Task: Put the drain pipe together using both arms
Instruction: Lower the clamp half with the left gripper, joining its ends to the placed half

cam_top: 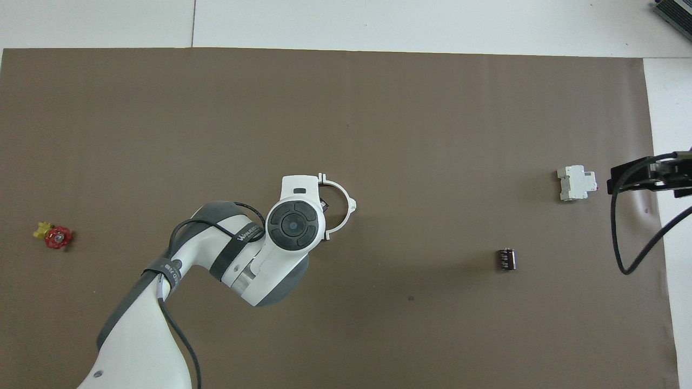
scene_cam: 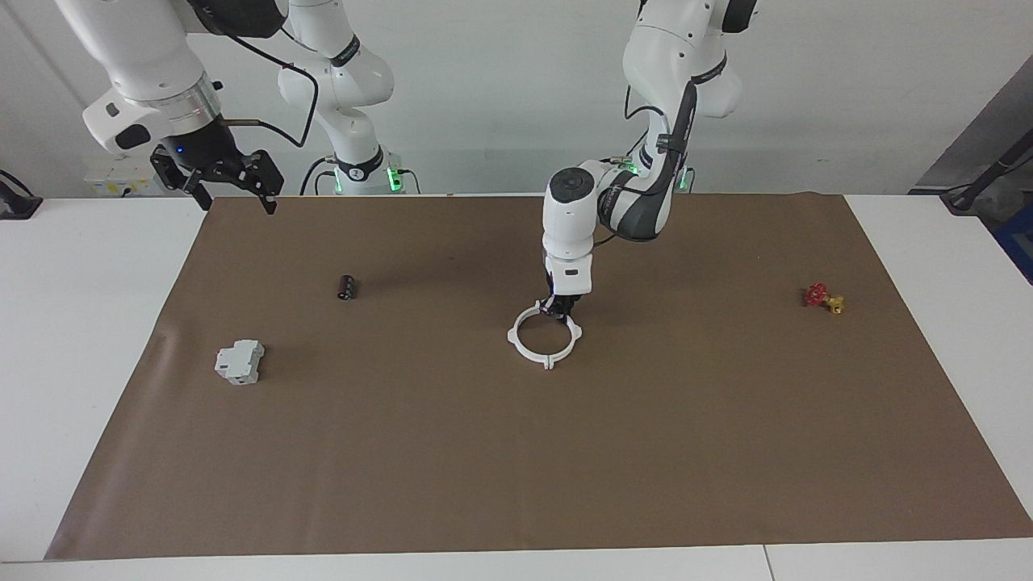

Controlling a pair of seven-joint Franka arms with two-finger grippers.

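Left gripper (scene_cam: 559, 309): lowered at the middle of the brown mat (scene_cam: 516, 452), fingertips drawn together on the robot-side rim of the drain pipe.
Left arm (cam_top: 243, 254): reached in from its own end, wrist pointed straight down; in the overhead view the wrist covers about half of the ring.
Drain pipe (scene_cam: 544, 336): seen as two thin white half-ring arcs joined into one closed ring, seen flat. Small tabs are seen at the joint on the edge farthest from the robots and on the outer sides.
Drain pipe, relative to the tool: directly under the left gripper, the ring's body spread out from the fingertips away from the robots. Whether the ring is lifted off the mat at all cannot be told.
Right gripper (scene_cam: 230, 184): held high over the mat's edge at the right arm's end, fingers spread wide apart, nothing between them; the right arm is kept waiting.
Black cylinder (scene_cam: 346, 287): laid on the mat between the ring and the right arm's end.
Grey block (scene_cam: 240, 361): set farther from the robots than the cylinder, near the right arm's end.
Red-and-yellow valve piece (scene_cam: 823, 298): placed well apart from the ring, toward the left arm's end.
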